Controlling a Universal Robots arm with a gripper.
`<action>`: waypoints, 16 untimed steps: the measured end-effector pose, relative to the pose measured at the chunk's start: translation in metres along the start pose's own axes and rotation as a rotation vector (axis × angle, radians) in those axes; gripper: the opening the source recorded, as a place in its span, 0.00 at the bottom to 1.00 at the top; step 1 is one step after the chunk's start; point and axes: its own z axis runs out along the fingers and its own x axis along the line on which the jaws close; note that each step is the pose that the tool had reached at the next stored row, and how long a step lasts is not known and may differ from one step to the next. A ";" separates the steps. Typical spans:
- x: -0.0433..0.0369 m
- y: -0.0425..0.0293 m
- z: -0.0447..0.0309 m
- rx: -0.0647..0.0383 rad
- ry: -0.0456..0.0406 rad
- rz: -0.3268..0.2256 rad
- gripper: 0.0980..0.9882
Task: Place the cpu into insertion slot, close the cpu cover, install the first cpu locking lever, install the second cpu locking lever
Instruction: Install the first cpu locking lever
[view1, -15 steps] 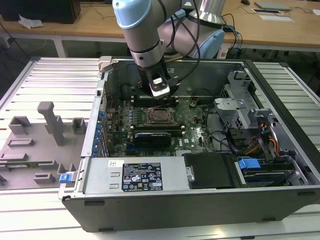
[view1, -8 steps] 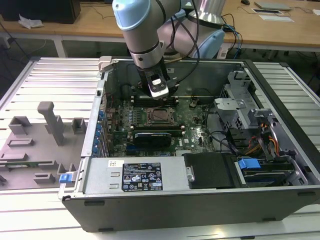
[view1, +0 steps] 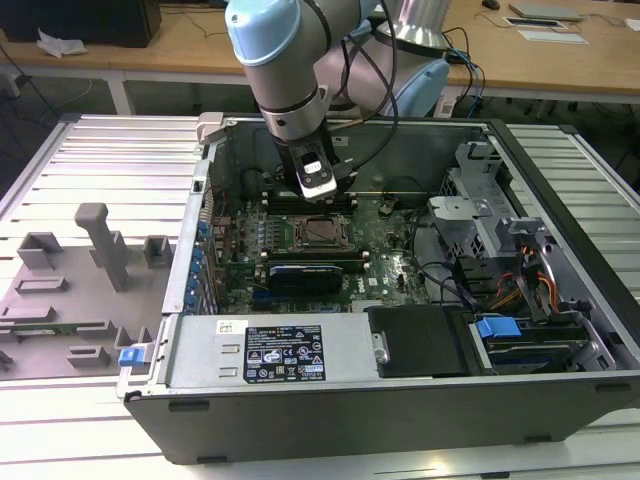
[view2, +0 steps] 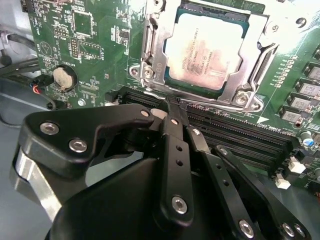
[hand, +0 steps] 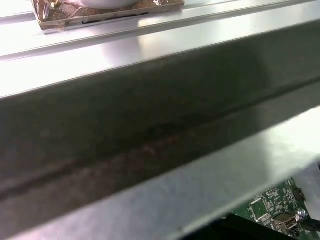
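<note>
Already the cpu (view2: 206, 52) lies flat in the insertion slot (view2: 176, 76) on the green motherboard (view2: 95, 55), its silver-grey top facing up. The cpu cover (view2: 260, 62) lies down around it as a silvery frame, the chip showing through its cut-out centre. In the exterior view the same socket (view1: 321, 231) sits near the middle of the board inside the open computer case (view1: 400, 400).

In the second wrist view the end effector (view2: 174, 106) has its black fingers (view2: 172, 132) drawn together to a narrow tip, with nothing between them. That tip sits at the socket's edge, over the thin wire lever (view2: 210, 104) that runs along the frame next to the long black memory slots (view2: 240, 135); whether it touches the lever I cannot tell. In the exterior view the end effector (view1: 318, 185) hangs from the pale blue arm (view1: 285, 60) just behind the socket, inside the case.

Room around the socket is tight: the memory slots run along one side of it, a dark expansion card (view1: 315, 272) stands near its front side, and the metal drive bay (view1: 480, 210) rises toward the exterior view's right. The case wall (hand: 150, 135) shows close in the first wrist view. The case rests on a ribbed metal worktop (view1: 100, 160), with grey fixture blocks (view1: 105, 245) to the exterior view's left.
</note>
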 end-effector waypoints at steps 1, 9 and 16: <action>0.0000 0.0000 0.0002 0.000 0.0000 0.000 0.01; -0.0006 -0.0014 0.0003 0.000 -0.0001 0.000 0.01; -0.0057 -0.0009 0.0018 0.000 -0.0001 0.000 0.01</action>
